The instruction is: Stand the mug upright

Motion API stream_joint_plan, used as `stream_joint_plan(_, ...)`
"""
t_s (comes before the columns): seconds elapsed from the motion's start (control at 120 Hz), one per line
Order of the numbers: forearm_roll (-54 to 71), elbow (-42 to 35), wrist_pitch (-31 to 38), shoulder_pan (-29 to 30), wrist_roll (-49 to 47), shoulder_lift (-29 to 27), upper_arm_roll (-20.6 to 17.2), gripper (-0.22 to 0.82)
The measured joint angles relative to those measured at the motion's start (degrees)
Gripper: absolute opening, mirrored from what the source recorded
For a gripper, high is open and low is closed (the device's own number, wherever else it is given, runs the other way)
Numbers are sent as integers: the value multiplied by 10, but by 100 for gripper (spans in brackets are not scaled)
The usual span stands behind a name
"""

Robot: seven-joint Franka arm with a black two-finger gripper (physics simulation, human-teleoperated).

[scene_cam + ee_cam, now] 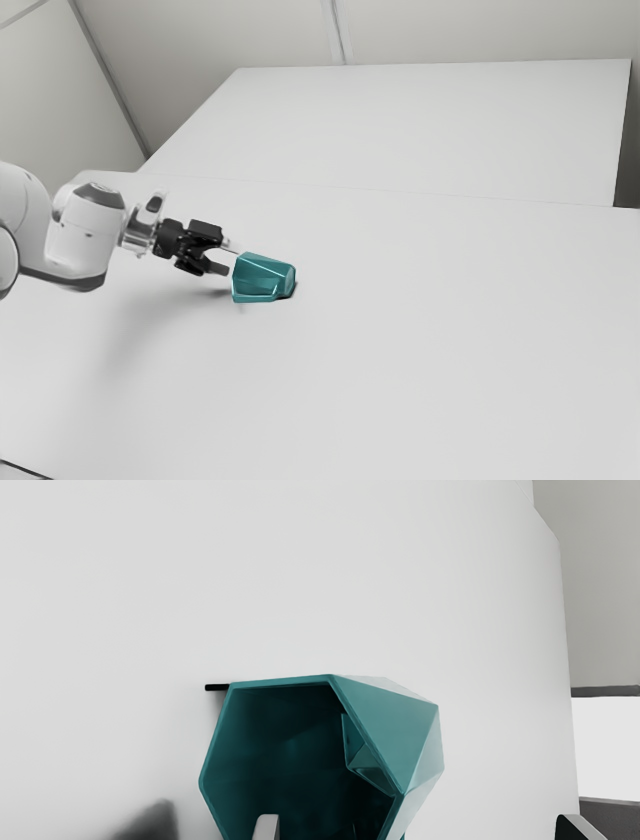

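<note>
Pale walls [200, 50] rise behind a white table [450, 350]. In the exterior view, the teal mug [262, 272] lies on its side at the black gripper's [230, 257] four o'clock, just beside it. In the wrist view, the fingers [267, 828] stand wide apart, gripping nothing; one overlaps the mug's dark mouth, the other stands clear of its outer wall.
</note>
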Motion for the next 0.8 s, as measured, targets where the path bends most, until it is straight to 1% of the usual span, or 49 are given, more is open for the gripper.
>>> stream_joint_plan(0.242, -23, 6, -6, 0, 18, 16, -17, 60)
stream_joint_plan(0.3, -26, 8, -6, 0, 22, 18, -21, 59)
stream_joint_plan(0.433, -35, 9, -5, 0, 28, 20, -23, 47)
stream_joint_plan(0.658, -41, 9, -4, -1, 37, 23, -25, 32)
stream_joint_plan(0.8, -42, 9, -3, -1, 41, 24, -26, 18)
